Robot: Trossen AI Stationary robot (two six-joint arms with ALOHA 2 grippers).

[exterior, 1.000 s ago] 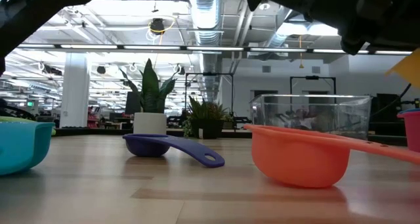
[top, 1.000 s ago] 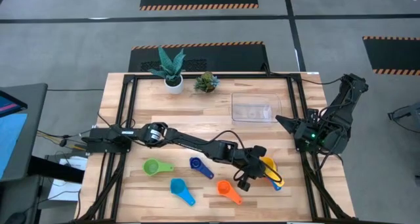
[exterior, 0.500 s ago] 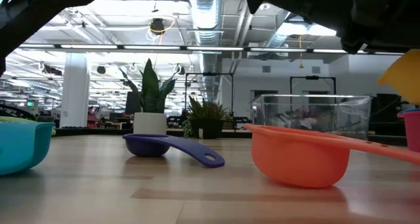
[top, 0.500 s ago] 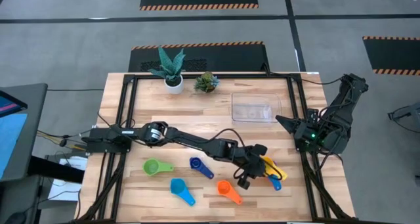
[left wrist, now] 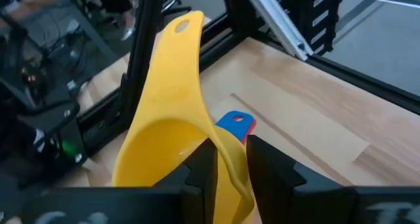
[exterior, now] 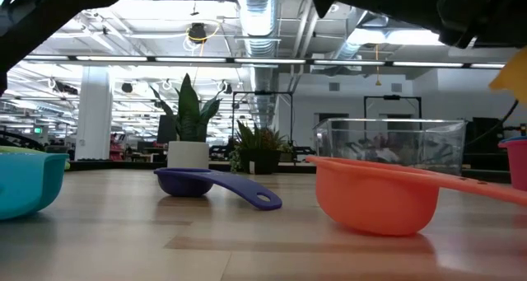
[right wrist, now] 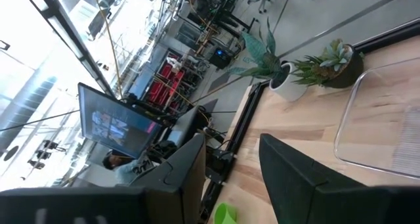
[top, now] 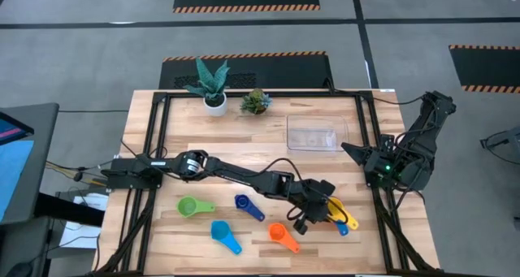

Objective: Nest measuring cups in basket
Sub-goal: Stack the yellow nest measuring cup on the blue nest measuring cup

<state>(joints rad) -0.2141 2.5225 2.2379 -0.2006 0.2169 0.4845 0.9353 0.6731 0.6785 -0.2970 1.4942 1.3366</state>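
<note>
My left gripper [top: 321, 205] reaches across to the near right of the table, at the yellow measuring cup [top: 333, 205]. In the left wrist view its fingers [left wrist: 203, 168] stand on either side of the yellow cup's wall [left wrist: 228, 159], one inside the bowl and one outside. The cup is tilted, handle [left wrist: 177, 46] pointing up and away. A blue cup [top: 348, 223] and a red cup [exterior: 517, 161] lie under it. The green [top: 191, 205], dark blue [top: 246, 205], light blue [top: 223, 234] and orange [top: 280, 235] cups lie on the table. The clear basket [top: 313, 135] stands at the far right. My right gripper [top: 351, 151] waits open. My left gripper has the yellow cup's wall [left wrist: 230, 175] between its two fingers, one inside the bowl and one outside. The fingers come slanting down from the table's left. Whether the fingers touch the wall, I cannot tell.
Two potted plants [top: 213, 86] [top: 256, 101] stand at the far edge, left of the basket. Black frame rails [top: 375, 147] run along the table's sides. Bare wood lies between the basket and the cups.
My left gripper has stayed in place and rolled at the wrist. The yellow cup has tipped: in the low view its visible part first grew larger and now shows smaller and higher at the picture's right edge.
</note>
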